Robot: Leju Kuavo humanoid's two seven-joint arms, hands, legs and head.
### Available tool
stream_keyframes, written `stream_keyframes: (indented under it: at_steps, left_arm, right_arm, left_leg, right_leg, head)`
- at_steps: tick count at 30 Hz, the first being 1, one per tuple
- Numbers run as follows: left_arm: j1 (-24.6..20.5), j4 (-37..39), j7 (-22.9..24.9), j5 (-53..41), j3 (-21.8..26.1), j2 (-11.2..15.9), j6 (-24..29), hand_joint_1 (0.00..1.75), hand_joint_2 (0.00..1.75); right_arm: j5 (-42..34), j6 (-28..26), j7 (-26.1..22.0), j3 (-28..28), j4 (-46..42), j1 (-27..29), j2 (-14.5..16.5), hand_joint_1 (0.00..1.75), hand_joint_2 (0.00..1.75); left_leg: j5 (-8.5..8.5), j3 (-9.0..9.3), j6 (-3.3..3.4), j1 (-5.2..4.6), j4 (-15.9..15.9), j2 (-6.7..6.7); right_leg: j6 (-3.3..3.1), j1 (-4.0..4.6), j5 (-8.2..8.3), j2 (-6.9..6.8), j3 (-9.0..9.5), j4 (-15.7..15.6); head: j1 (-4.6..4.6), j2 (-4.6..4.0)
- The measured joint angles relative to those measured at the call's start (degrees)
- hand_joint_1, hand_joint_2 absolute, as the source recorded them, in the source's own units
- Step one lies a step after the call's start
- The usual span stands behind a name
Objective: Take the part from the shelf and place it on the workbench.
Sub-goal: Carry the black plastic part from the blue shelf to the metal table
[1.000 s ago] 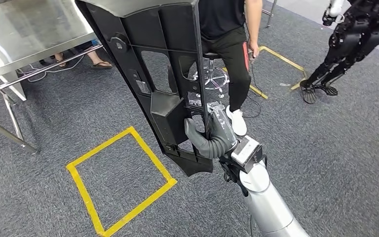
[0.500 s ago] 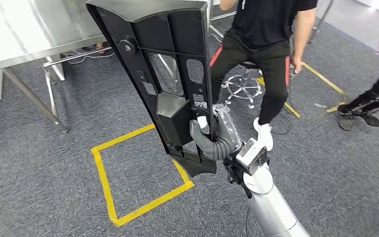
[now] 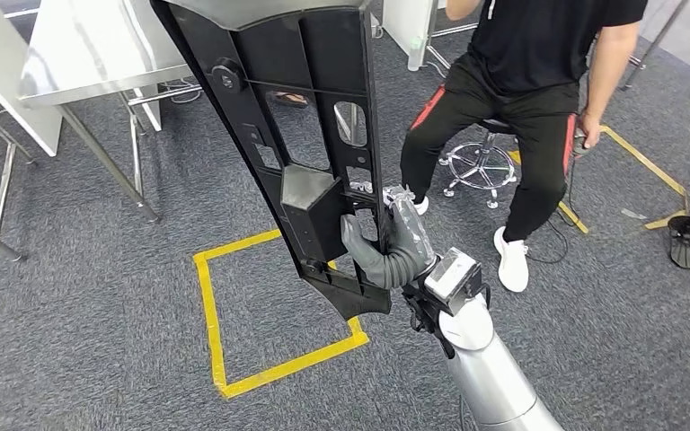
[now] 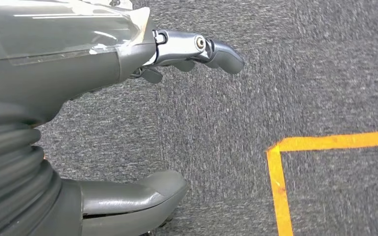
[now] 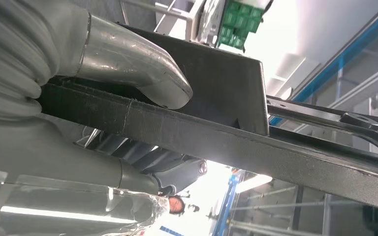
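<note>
One black part (image 3: pixel 296 135) stands upright above the yellow taped square (image 3: pixel 274 314), one of two taped outlines on the grey carpet. One right hand (image 3: pixel 386 247) grips it. One person (image 3: pixel 530 99) sits beyond the square on one stool (image 3: pixel 481 166). One steel workbench (image 3: pixel 99 45) stands left of the part. One left hand (image 4: pixel 78 98) hangs over the carpet.

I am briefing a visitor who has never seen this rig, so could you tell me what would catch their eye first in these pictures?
First, the long black plastic part held upright in the middle of the head view, gripped near its lower end by the right hand. Behind it sits a person on a stool, with a steel workbench at upper left. On the grey carpet below lies a yellow tape square.
</note>
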Motion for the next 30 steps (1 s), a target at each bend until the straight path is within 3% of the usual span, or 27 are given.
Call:
stream_keyframes:
  at_steps: [2,3,5,6,8,10,12,13,15,16,18,20,23,27,30]
  left_arm:
    - [-0.2,0.0,0.0,0.0,0.0,0.1,0.0,0.0,1.75]
    - [-0.2,0.0,0.0,0.0,0.0,0.1,0.0,0.0,1.75]
    - [-0.2,0.0,0.0,0.1,0.0,0.1,0.0,0.0,1.75]
    - [-0.2,0.0,0.0,0.2,0.1,0.0,0.0,0.0,1.75]
    - [-0.2,-0.1,0.1,0.4,0.1,0.0,0.0,0.0,1.75]
    - [-0.3,-0.1,0.1,0.5,0.1,-0.1,-0.1,0.0,1.75]
    - [-0.2,0.0,0.2,0.4,0.1,-0.2,-0.1,0.0,1.75]
    - [-0.1,0.0,0.3,0.4,0.1,-0.2,-0.1,0.0,1.75]
    - [-0.1,-0.1,0.4,0.1,0.1,-0.3,0.0,0.0,1.75]
    - [-0.1,-0.1,0.4,0.0,0.1,-0.2,0.0,0.0,1.75]
    - [0.0,-0.1,0.5,-0.1,0.1,-0.1,0.2,0.0,1.75]
    - [0.1,-0.1,0.5,-0.2,0.1,0.1,0.3,0.0,1.75]
    - [0.1,-0.1,0.5,-0.2,0.1,0.1,0.4,0.0,1.75]
    - [0.1,-0.1,0.5,-0.3,0.1,0.1,0.5,0.0,1.75]
    - [0.1,-0.1,0.6,-0.3,0.1,0.1,0.5,0.0,1.75]
  right_arm:
    - [0.0,0.0,0.0,0.0,0.0,-0.1,0.1,1.75,1.75]
    - [0.0,0.0,0.0,0.0,0.0,-0.1,0.2,1.75,1.75]
    - [0.0,0.0,0.0,-0.1,0.0,-0.2,0.3,1.75,1.75]
    - [0.0,0.0,0.0,-0.1,0.0,-0.3,0.3,1.75,1.75]
    - [-0.1,0.0,0.0,-0.2,0.0,-0.4,0.4,1.75,1.75]
    - [-0.1,-0.1,0.0,-0.5,0.0,-0.4,0.3,1.75,1.75]
    - [-0.2,-0.1,0.1,-0.8,0.0,-0.3,0.3,1.75,1.75]
    - [-0.2,-0.2,0.1,-1.0,0.1,-0.2,0.3,1.75,1.75]
    - [-0.2,-0.4,0.2,-1.2,0.1,-0.2,0.4,1.75,1.75]
    - [-0.2,-0.6,0.3,-1.3,0.0,-0.3,0.5,1.75,1.75]
    - [0.0,-0.9,0.6,-1.5,0.0,-0.3,0.8,1.75,1.75]
    - [0.1,-1.0,0.8,-1.6,0.0,-0.2,1.1,1.75,1.75]
    - [0.1,-1.1,0.9,-1.7,0.0,-0.2,1.5,1.75,1.75]
    - [0.1,-1.1,0.9,-1.8,0.0,-0.2,1.7,1.75,1.75]
    - [0.2,-1.1,0.9,-1.9,0.0,-0.2,1.7,1.75,1.75]
  left_leg:
    - [1.85,3.0,0.71,-0.61,-5.7,2.06]
    - [1.82,3.31,0.93,-0.88,-6.5,2.37]
    - [2.02,3.42,1.33,-0.8,-6.9,1.05]
    - [2.21,3.7,1.61,-0.64,-7.3,0.52]
    - [2.64,4.32,2.22,-0.17,-8.1,-0.44]
    - [2.66,4.42,2.48,-0.12,-8.1,-1.42]
    - [2.59,4.45,2.44,-0.1,-8.1,-2.47]
    - [2.53,4.53,2.35,-0.06,-8.1,-2.93]
    - [2.23,4.77,1.9,0.06,-7.9,-3.72]
    - [1.98,4.78,1.54,0.0,-7.6,-4.02]
    - [1.57,4.56,1.27,-0.2,-7.1,-4.3]
    - [1.5,4.42,1.85,-0.28,-6.9,-4.27]
    - [1.56,4.62,2.28,-0.21,-7.2,-4.16]
    - [1.6,4.8,2.17,-0.14,-7.5,-4.09]
    - [1.6,4.82,1.25,-0.02,-7.5,-4.07]
  right_leg:
    - [0.42,0.41,-0.4,-0.97,0.34,0.0]
    - [0.67,0.56,-0.56,-1.44,0.44,-0.1]
    - [1.12,0.73,-0.83,-2.29,0.56,-0.2]
    - [1.31,0.71,-1.19,-1.76,0.49,0.2]
    - [1.29,0.63,-3.12,0.93,-1.23,4.2]
    - [1.04,0.3,-5.96,3.35,-5.14,11.8]
    - [1.55,0.06,-6.82,3.83,-8.12,16.3]
    - [2.14,-0.07,-5.87,3.85,-8.07,15.4]
    - [3.43,-0.47,-2.05,3.87,-4.96,7.6]
    - [3.68,-0.6,-0.39,3.95,-3.18,3.8]
    - [3.24,-0.76,1.2,4.08,-1.43,-0.1]
    - [2.62,-0.69,1.4,4.18,-1.45,-0.1]
    - [2.48,-0.46,1.4,4.35,-1.47,-0.1]
    - [2.21,-0.25,1.31,4.4,-1.46,-0.1]
    - [1.82,-0.08,1.25,4.39,-1.46,-0.1]
  head:
    - [0.02,0.0]
    - [0.04,0.0]
    - [0.05,0.0]
    - [0.08,0.0]
    - [0.18,0.0]
    - [0.31,0.0]
    - [0.38,0.0]
    - [0.39,0.0]
    - [0.4,0.0]
    - [0.42,0.0]
    - [0.4,0.0]
    - [0.35,0.0]
    - [0.36,0.0]
    - [0.36,0.0]
    - [0.36,0.0]
